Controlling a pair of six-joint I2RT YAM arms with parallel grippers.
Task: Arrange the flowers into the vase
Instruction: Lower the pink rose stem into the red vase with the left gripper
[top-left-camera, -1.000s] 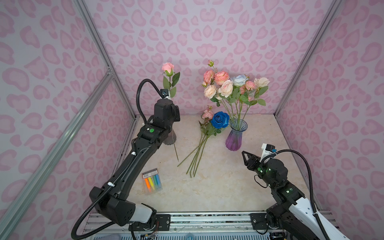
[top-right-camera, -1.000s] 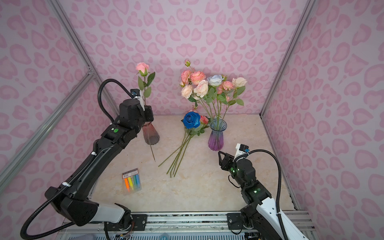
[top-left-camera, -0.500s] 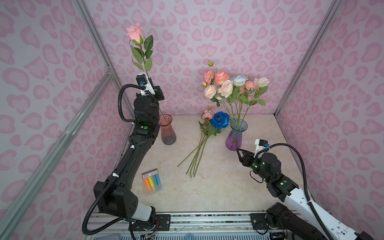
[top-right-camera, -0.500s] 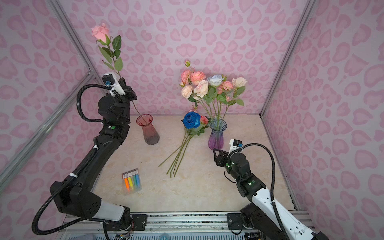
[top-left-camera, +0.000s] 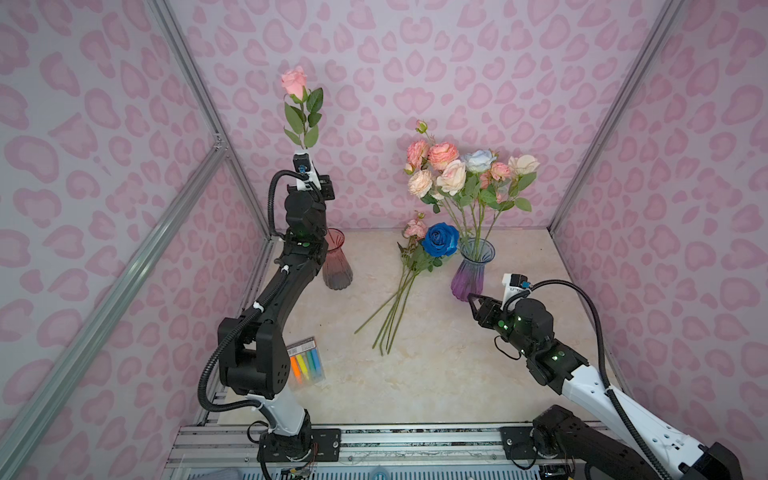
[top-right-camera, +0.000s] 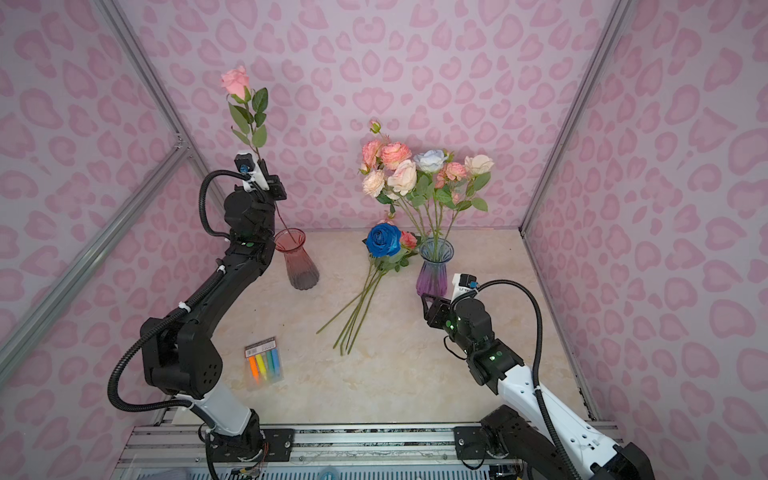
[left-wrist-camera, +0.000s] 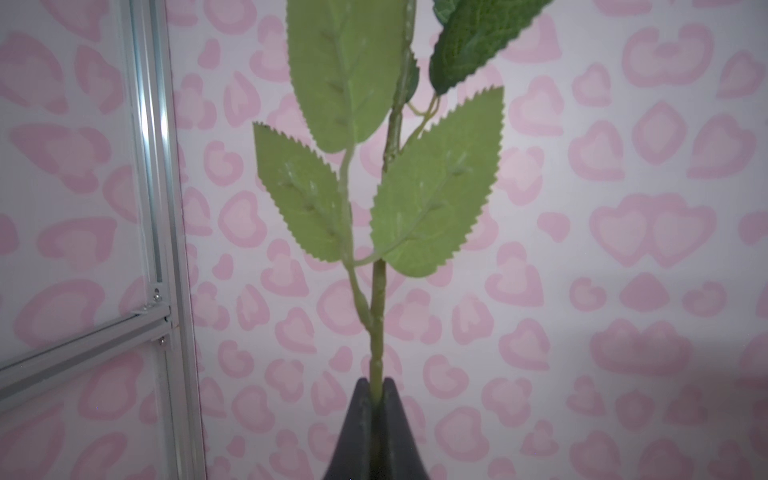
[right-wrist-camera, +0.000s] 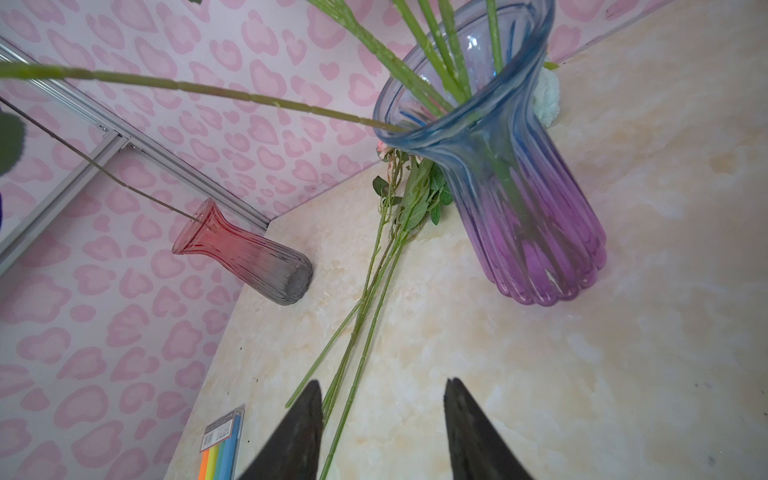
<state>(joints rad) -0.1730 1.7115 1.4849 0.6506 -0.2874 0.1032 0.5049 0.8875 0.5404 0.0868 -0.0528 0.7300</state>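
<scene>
Nearest me, the right gripper (right-wrist-camera: 381, 384) hangs half-open and empty, its tips toward the loose roses (top-left-camera: 439, 240) lying beside the purple vase (top-left-camera: 468, 276). Farther back, the left gripper (left-wrist-camera: 376, 384) pinches the pink rose (top-left-camera: 294, 81) nearly upright, stem foot just inside the red vase (top-right-camera: 300, 266) mouth below. The rose has risen higher and moved leftward since a second ago.

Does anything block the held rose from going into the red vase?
Nothing visible does. The left hand grips the rose upright, its stem tip at the mouth of the red vase, which holds no other stems.
</scene>
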